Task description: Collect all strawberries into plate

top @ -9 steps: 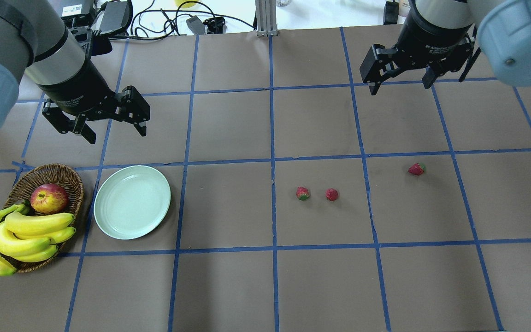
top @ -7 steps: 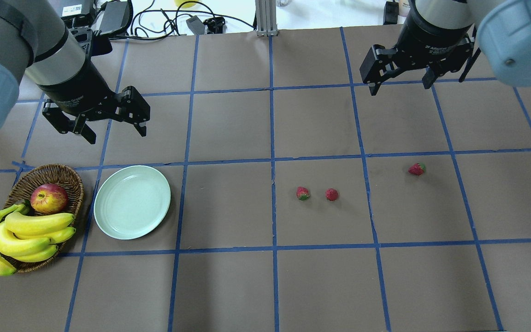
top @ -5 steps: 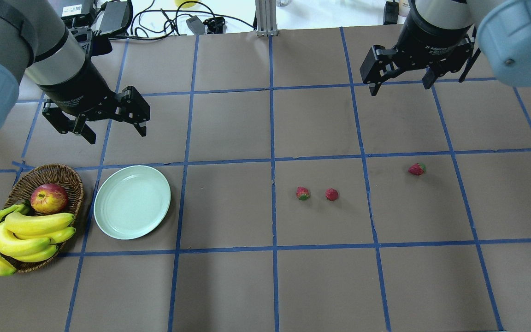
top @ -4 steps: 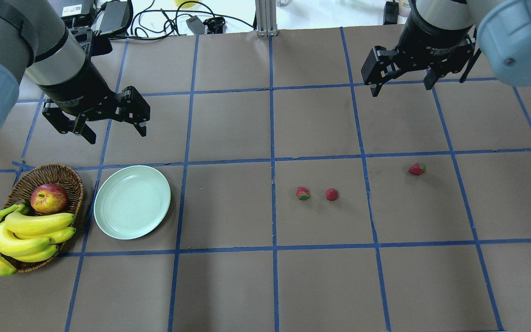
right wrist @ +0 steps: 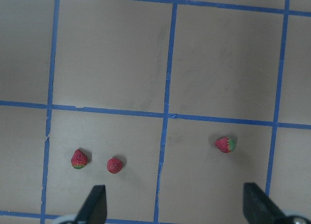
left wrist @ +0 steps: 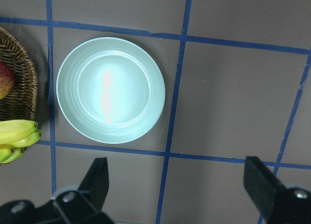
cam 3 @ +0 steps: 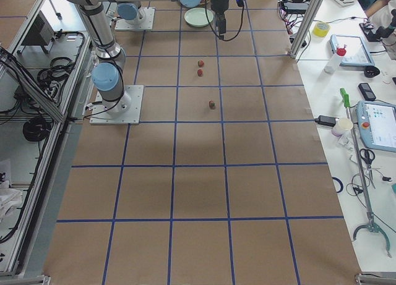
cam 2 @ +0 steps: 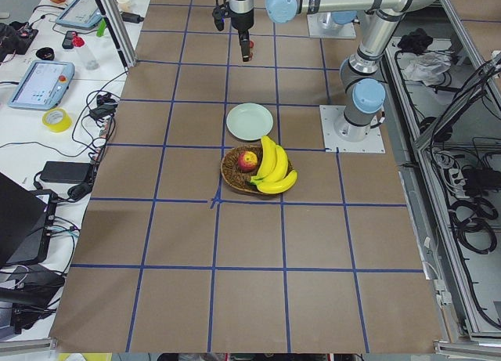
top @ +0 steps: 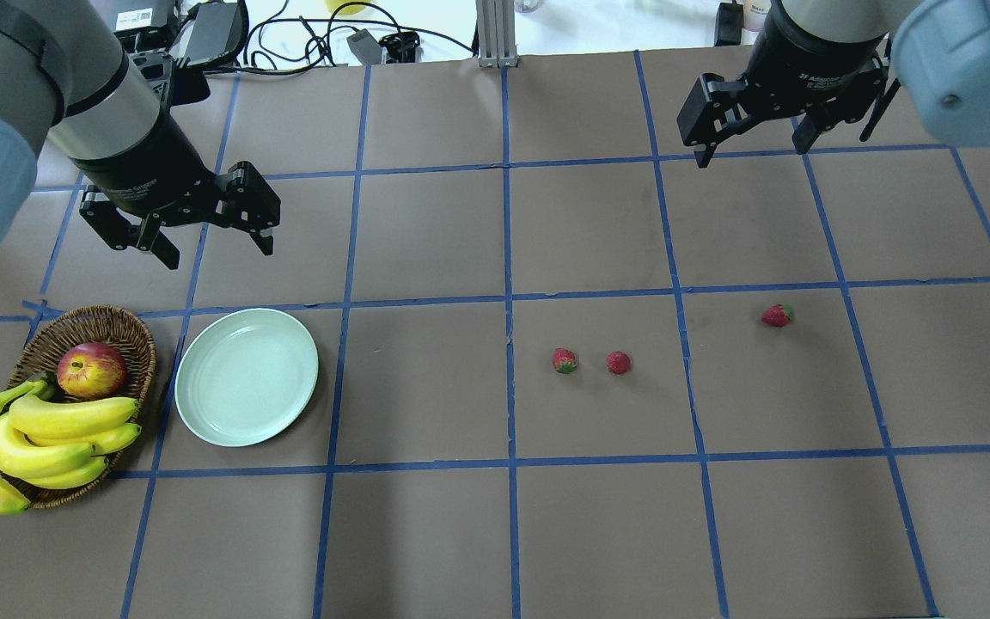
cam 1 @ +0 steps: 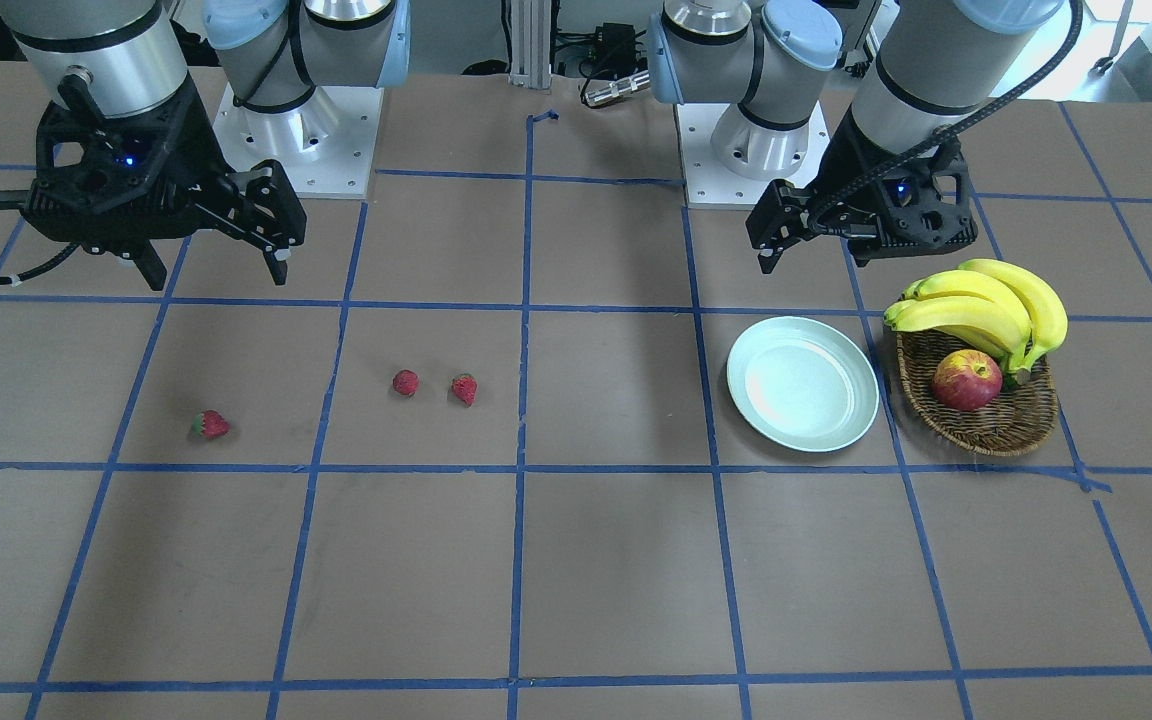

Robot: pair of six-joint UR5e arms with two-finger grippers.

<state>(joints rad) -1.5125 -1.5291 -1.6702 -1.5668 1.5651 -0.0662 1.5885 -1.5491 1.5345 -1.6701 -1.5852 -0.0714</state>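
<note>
Brown paper-covered table [top: 426, 533], gridded in blue tape, with a cluttered bench along one side. Plate [top: 246, 376], empty, with a basket [top: 130, 331] of bananas [top: 48, 430] and an apple [top: 91, 370] just beside it. Three strawberries [top: 565, 360] lie well apart from the plate across open tabletop. Left gripper [top: 218, 253] near the plate, right gripper [top: 751, 155] far from it: both spread wide, holding nothing.

The brown table [top: 426, 533] has blue lines. A green plate [top: 246, 377], a basket [top: 104, 315] and three little strawberries [top: 619, 363] lie on it.

Red strawberries [top: 618, 362], mint-green plate [top: 246, 376], brown table [top: 426, 533] gridded with blue tape [top: 508, 258].
</note>
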